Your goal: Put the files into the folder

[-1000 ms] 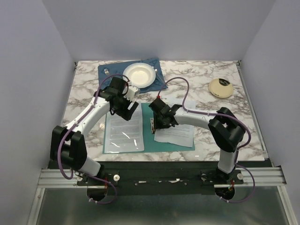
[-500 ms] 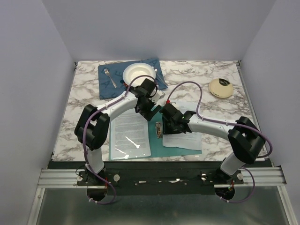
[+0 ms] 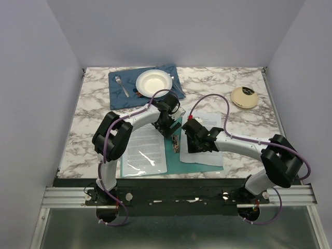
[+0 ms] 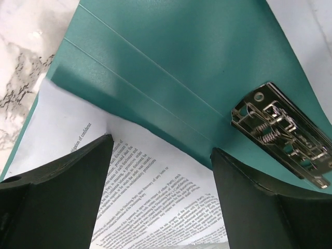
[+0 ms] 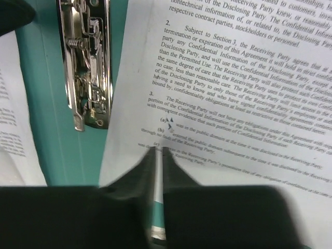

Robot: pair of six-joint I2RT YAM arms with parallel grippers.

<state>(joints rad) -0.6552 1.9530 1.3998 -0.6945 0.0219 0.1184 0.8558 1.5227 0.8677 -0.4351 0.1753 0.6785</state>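
Teal-green folder (image 3: 171, 158), thin, open and flat on the desk (image 3: 93, 104), low in the middle of the top view. Shiny metal clip (image 3: 176, 143) along its middle fold. White files (image 3: 142, 148) full of small black print: one sheet on the left half, another sheet (image 5: 233, 78) on the right half, a bit turned, the right end effector (image 5: 157, 151) closed and empty above it.

- folder (image 4: 181, 52): teal-green
- files (image 5: 233, 78): white, dense black print
- spine clip (image 5: 91, 62): shiny silver
- bench (image 3: 93, 104): white marble, grey veins
- placemat (image 3: 115, 98): dark blue
- bowl (image 3: 154, 82): cream
- fingers (image 4: 52, 197): black
- cables (image 3: 212, 97): purple
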